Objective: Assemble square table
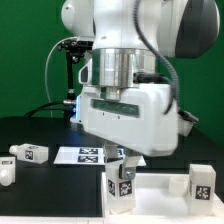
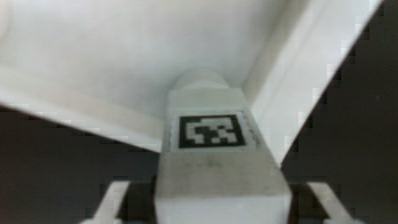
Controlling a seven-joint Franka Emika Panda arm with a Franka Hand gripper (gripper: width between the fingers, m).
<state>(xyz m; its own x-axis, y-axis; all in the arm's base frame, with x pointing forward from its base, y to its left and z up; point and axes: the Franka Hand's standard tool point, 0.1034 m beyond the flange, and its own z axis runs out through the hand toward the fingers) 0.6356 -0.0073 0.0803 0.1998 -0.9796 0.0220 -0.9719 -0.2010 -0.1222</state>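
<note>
My gripper (image 1: 125,163) is shut on a white block leg (image 1: 123,188) that carries a black-and-white tag, and holds it upright. The leg hangs over the near left corner of the white square tabletop (image 1: 160,192). In the wrist view the leg (image 2: 215,140) fills the space between my two fingers (image 2: 121,200), and its far end points at the inner corner of the tabletop's raised rim (image 2: 267,70). I cannot tell whether the leg touches the tabletop. A second leg (image 1: 203,181) stands at the tabletop's right edge. Two more legs (image 1: 30,153) (image 1: 7,171) lie on the black table at the left.
The marker board (image 1: 85,155) lies flat on the black table behind the tabletop. A black stand with cables (image 1: 68,80) rises at the back left, in front of a green backdrop.
</note>
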